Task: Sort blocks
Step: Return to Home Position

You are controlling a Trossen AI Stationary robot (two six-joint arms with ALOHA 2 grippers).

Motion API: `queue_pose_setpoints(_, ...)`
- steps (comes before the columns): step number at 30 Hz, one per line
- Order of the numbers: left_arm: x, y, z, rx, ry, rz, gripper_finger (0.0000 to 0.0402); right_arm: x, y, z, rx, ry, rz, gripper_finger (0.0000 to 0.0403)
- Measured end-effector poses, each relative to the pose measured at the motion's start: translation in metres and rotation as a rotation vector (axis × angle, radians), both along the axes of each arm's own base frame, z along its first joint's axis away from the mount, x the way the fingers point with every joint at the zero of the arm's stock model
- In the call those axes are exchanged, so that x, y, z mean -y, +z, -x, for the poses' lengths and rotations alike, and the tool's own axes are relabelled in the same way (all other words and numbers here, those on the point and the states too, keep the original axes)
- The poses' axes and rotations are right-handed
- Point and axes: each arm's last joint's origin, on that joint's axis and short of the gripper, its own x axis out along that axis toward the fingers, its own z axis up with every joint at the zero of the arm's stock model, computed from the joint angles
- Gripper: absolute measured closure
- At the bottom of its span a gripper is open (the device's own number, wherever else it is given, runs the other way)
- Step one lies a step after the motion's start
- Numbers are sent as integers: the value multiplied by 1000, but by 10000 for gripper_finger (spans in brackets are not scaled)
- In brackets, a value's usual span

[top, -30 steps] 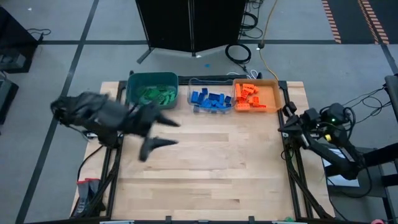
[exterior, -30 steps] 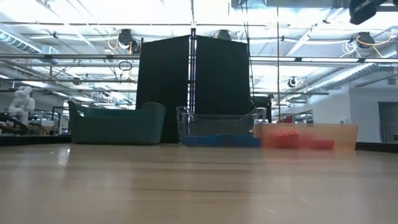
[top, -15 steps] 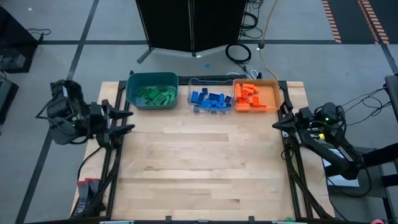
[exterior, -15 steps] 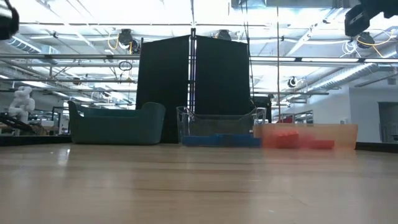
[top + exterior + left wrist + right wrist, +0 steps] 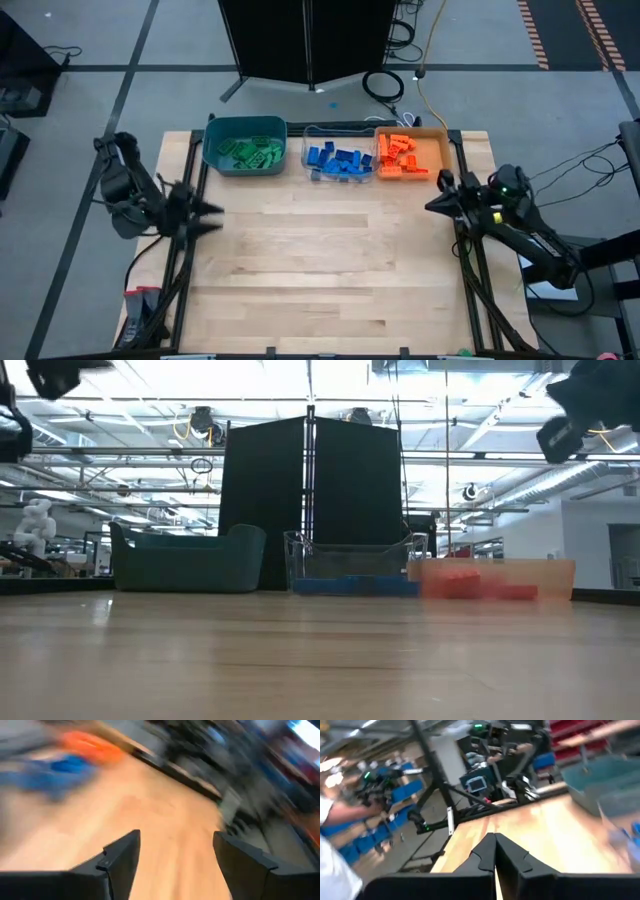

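Wood table (image 5: 330,270) has no loose pieces on it that I can see from above. All stock is in the three bins along the far edge:
- green blocks (image 5: 248,152) in the teal bin (image 5: 245,123)
- blue blocks (image 5: 338,160) in the clear bin (image 5: 308,150)
- orange blocks (image 5: 402,158) in the orange bin (image 5: 440,150)

Changes in the last second:
- Left arm was stretched out over the table, just in front of the teal bin. It's now folded back at the left edge, with the left gripper (image 5: 205,212) over the side rail, pointing inward.
- Its wrist view shows the fingers spread wide with nothing between them. That view is smeared, so I'd say the arm is still swinging.
- Right arm has barely moved. The right gripper (image 5: 435,203) has nosed in a little from the right edge, near the orange bin but not over it.
- Its fingers are pressed together tip to tip, holding nothing.
- Bins and contents look the same as a second ago.

My read: sorting looks done and both arms are parking. Nothing is being carried, so there's no drop risk. All that's left is for the arms to settle clear of the bins.
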Motion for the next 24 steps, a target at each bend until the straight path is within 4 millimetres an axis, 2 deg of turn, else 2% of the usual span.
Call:
queue_pose_setpoints(3, 15, 2, -6, 54, -275, -137, 149, -2, 6, 1, 65, 40, 123, 403)
queue_pose_setpoints(8, 35, 10, -11, 449, -680, -375, 149, 0, 2, -2, 87, 35, 190, 403)
queue_pose_setpoints(11, 37, -2, -10, 563, -813, -427, 149, 4, -5, -6, 117, 38, 198, 403)
queue_pose_setpoints(17, 30, -32, -10, 631, -875, -454, 149, 9, -21, -13, 299, 55, 226, 403)
queue_pose_setpoints(20, 27, -48, -9, 612, -877, -432, 149, 11, -33, -15, 315, 68, 187, 403)
queue_pose_setpoints(24, 20, -74, -10, 585, -812, -356, 149, 10, -33, -16, 308, 75, 170, 403)
